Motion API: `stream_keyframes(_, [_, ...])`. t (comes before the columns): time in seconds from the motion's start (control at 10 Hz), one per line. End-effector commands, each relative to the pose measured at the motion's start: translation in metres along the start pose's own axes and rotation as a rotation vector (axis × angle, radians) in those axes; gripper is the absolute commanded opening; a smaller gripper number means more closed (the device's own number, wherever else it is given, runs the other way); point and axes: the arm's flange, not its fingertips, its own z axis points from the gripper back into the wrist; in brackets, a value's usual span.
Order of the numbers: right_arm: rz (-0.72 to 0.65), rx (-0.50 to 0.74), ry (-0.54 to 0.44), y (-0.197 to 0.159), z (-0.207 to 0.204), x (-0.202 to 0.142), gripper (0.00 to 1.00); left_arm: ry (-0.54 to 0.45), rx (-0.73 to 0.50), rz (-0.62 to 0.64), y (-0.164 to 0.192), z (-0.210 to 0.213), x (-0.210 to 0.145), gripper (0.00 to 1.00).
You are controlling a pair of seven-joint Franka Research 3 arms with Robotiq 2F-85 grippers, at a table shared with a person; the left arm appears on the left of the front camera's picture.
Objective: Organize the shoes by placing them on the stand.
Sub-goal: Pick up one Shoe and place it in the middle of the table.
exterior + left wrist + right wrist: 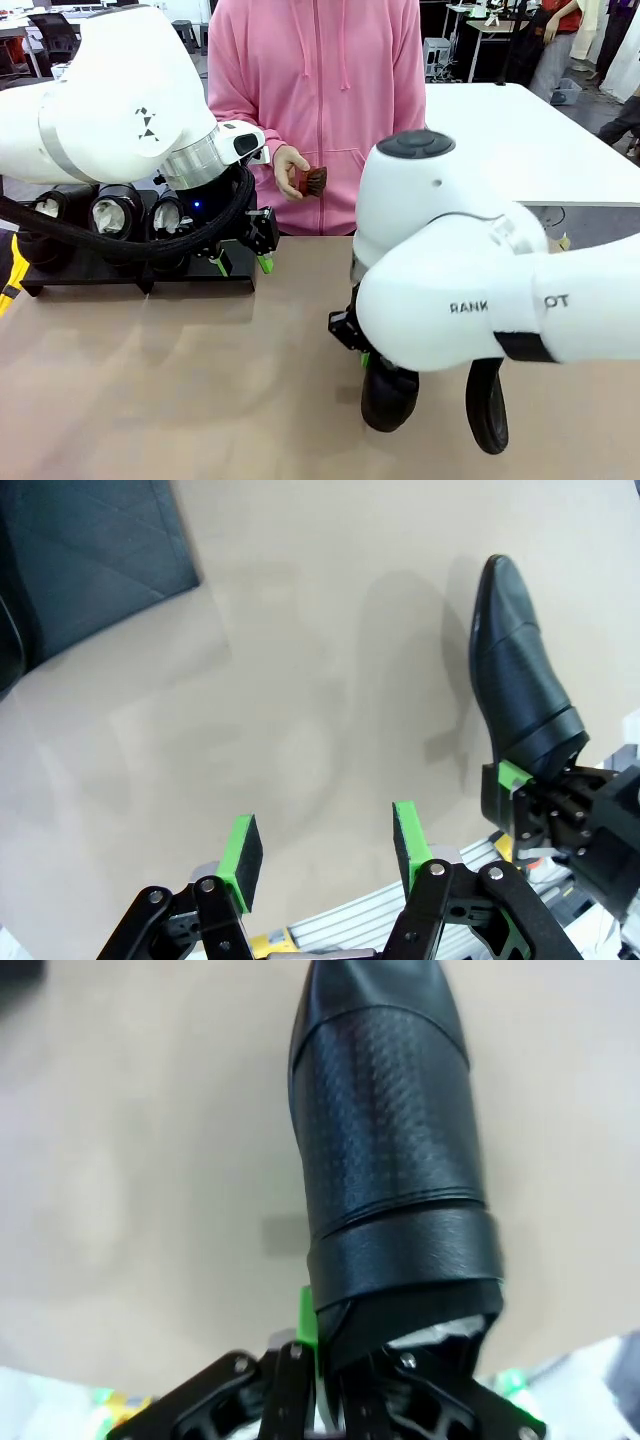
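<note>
**Right arm grips a shoe while 3 wait on the stand**

The right gripper (330, 1360) has its fingers clamped on the heel opening of 1 shoe (385, 1150), toe pointing away over the bare desk (150, 380), likely so it can be carried across. The left gripper (325, 845) hangs beside the stand (130, 270), fingers wide and holding nothing. On the stand I count 3 paper-stuffed shoes (112, 215). Across the desk, a person's hand (290, 170) holds 1 small brown brush (314, 181).
</note>
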Motion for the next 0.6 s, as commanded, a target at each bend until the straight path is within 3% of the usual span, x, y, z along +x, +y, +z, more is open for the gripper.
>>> stream_keyframes(0.0, [0.083,0.016,-0.022,-0.003,-0.004,-0.002,0.0,-0.001,0.006,-0.001,0.002,0.003,0.0,0.69])
stream_keyframes(0.4, [0.083,0.052,-0.016,-0.002,-0.023,-0.009,0.02,-0.001,0.006,-0.001,0.002,0.003,0.0,0.69])
stream_keyframes(0.5, [0.064,0.048,0.0,-0.002,-0.025,-0.007,0.2,-0.001,0.006,-0.001,0.002,0.003,0.0,0.69])
